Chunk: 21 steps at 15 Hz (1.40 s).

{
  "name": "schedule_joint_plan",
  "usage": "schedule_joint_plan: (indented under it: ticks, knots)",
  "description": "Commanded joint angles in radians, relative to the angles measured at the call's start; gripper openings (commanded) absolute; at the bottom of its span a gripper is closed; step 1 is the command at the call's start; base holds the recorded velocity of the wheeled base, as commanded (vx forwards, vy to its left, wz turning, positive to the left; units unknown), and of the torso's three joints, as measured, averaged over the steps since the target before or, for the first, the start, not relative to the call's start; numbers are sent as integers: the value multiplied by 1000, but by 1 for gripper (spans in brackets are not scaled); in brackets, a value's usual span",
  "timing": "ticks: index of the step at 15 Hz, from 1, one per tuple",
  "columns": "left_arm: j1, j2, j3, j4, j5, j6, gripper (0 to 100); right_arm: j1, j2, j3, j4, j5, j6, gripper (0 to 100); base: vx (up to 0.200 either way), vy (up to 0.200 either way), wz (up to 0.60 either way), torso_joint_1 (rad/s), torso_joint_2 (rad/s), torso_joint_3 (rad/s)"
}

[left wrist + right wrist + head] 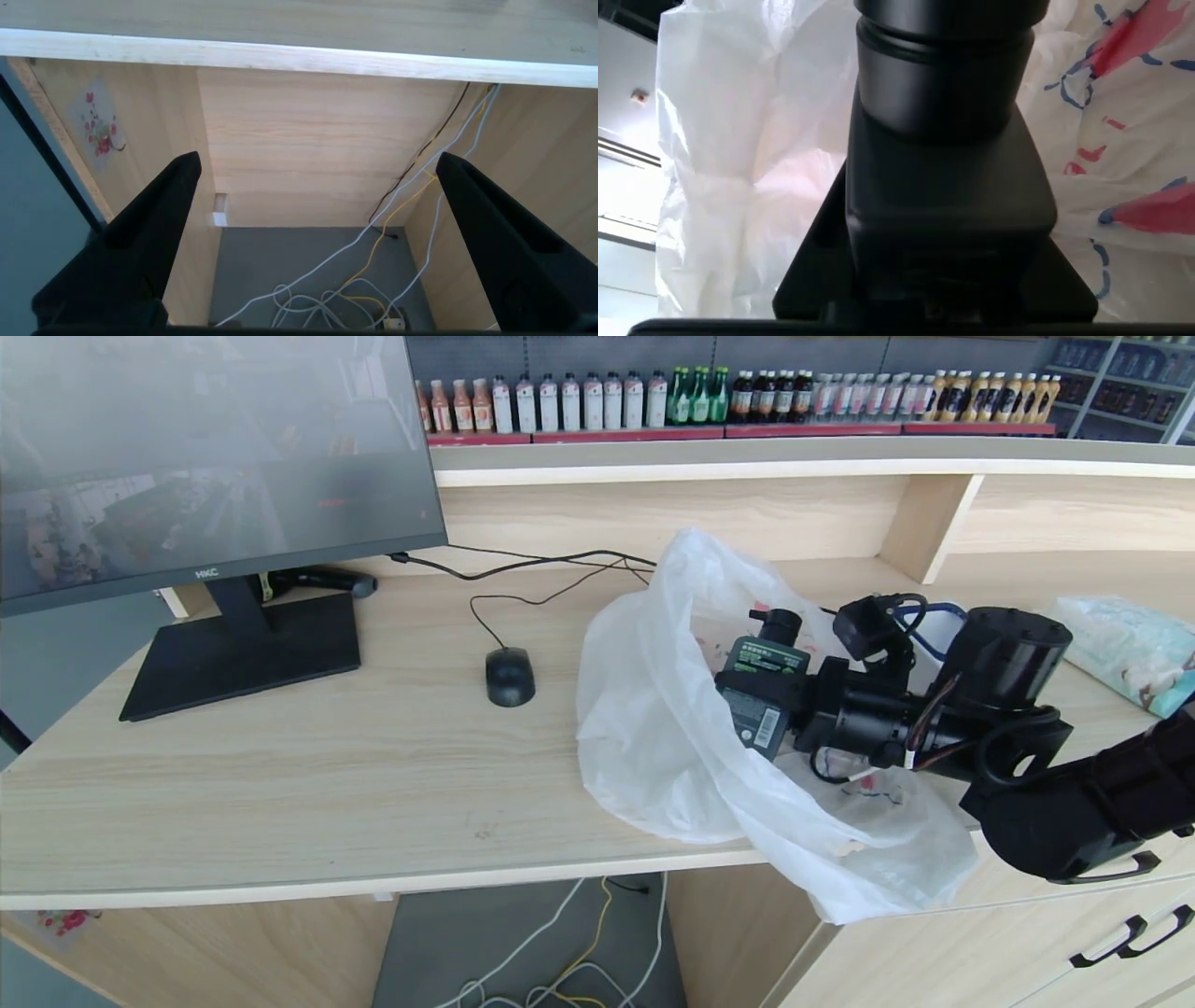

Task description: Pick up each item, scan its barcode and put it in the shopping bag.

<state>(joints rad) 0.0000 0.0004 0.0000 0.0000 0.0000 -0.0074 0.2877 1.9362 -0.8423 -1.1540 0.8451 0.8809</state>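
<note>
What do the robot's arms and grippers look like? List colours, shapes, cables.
The right arm is black, built of cylindrical joints, with a blue cable loop and red and white wires at its wrist. The right gripper is black and blocky. The left gripper has two black wedge-shaped fingers.

This was a shop, at its checkout: rows of bottled drinks [738, 397] lined red-edged shelves [653, 433] at 12 to 1 o'clock, behind a pale wooden table [280, 775] carrying a monitor [205, 457] at 10 o'clock, a mouse [510, 677] and a white plastic shopping bag [653, 728] at 3 o'clock.
</note>
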Motion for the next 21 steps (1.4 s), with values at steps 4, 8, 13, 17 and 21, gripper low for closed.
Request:
schedule_joint_plan:
  ticks: [4, 8, 13, 17, 21]
  knots:
    - [0, 0, 0, 0, 0, 0, 100, 8, 61, 0, -1, -1, -63, 0, 0, 0, 0, 0, 0, 0]
    - [-2, 0, 0, 0, 0, 0, 100, 10, 69, -3, -1, -1, -66, 0, 0, 0, 0, 0, 0, 0]
    - [-2, 0, 0, 0, 0, 0, 100, 8, 70, -4, -1, 0, -66, 0, 0, 0, 0, 0, 0, 0]
    - [0, 0, 0, 0, 0, 0, 100, 10, 69, -6, -1, 2, -66, 100, 0, 0, 0, 0, 0, 0]
    - [0, 0, 0, 0, 0, 0, 100, 8, 66, -4, -3, 2, -66, 100, 0, 0, 0, 0, 0, 0]
